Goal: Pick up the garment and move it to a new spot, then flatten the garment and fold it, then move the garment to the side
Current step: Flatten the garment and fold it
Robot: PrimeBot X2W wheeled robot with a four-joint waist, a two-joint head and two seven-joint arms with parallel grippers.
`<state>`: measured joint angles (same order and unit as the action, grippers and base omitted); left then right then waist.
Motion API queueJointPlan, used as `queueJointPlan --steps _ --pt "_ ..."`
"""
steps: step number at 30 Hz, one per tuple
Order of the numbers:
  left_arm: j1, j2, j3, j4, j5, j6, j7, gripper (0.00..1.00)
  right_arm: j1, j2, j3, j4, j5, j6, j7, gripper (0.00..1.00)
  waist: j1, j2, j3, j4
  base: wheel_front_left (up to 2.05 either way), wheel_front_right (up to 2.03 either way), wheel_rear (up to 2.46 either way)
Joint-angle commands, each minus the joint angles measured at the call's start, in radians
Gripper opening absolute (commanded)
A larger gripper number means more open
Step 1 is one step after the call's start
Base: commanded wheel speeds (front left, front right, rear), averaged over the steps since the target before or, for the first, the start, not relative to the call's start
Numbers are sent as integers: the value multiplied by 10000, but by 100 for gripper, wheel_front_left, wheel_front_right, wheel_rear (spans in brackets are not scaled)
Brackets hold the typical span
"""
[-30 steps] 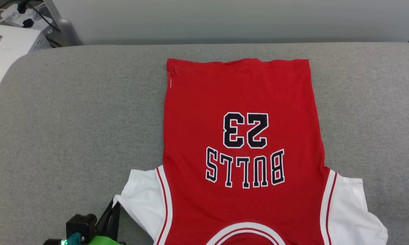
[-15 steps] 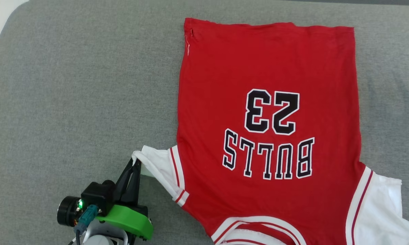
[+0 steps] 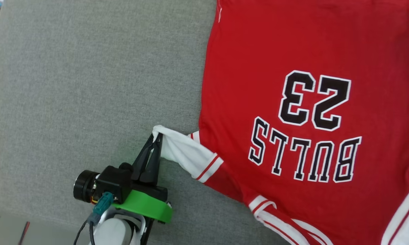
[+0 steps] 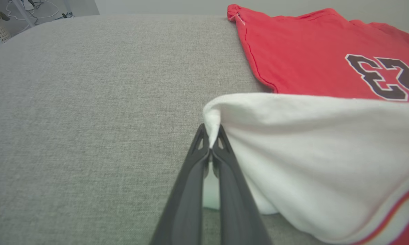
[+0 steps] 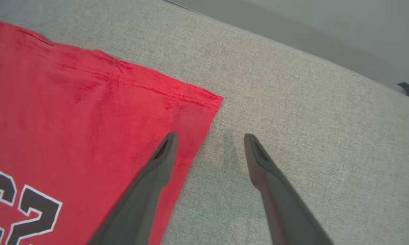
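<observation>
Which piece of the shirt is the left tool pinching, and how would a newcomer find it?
On the wide grey fabric surface lies a red soft T-shirt printed BULLS 23. At its left edge a white short sleeve with thin red stripes sticks out sideways. It is the sleeve whose tip is clamped in the shut left tool.

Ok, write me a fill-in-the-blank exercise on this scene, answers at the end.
1. The left gripper is shut on a sleeve of the garment; that sleeve's colour is ____.
2. The right gripper has its jaws ____.
3. The number printed on the garment is ____.
Missing words: white; open; 23.
</observation>
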<state>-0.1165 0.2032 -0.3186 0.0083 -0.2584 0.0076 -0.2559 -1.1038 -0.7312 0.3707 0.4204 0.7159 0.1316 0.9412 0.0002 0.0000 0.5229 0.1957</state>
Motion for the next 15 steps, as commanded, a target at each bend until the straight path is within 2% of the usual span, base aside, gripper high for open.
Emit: queueJointPlan --steps 1,9,15 --pt "-203 -128 3 -93 155 -68 -59 0 -249 40 78 290 -155 -9 97 100 -2 0 645 541 0 0 0" --pt "-348 -504 61 -343 546 -282 -59 0 -157 322 227 1544 -294 -9 -277 100 -2 0 1088 836 0 0 0" --pt "-341 -685 203 -352 713 -447 -59 0 469 190 705 1929 -86 -9 -302 100 -2 0 1068 837 0 0 0"
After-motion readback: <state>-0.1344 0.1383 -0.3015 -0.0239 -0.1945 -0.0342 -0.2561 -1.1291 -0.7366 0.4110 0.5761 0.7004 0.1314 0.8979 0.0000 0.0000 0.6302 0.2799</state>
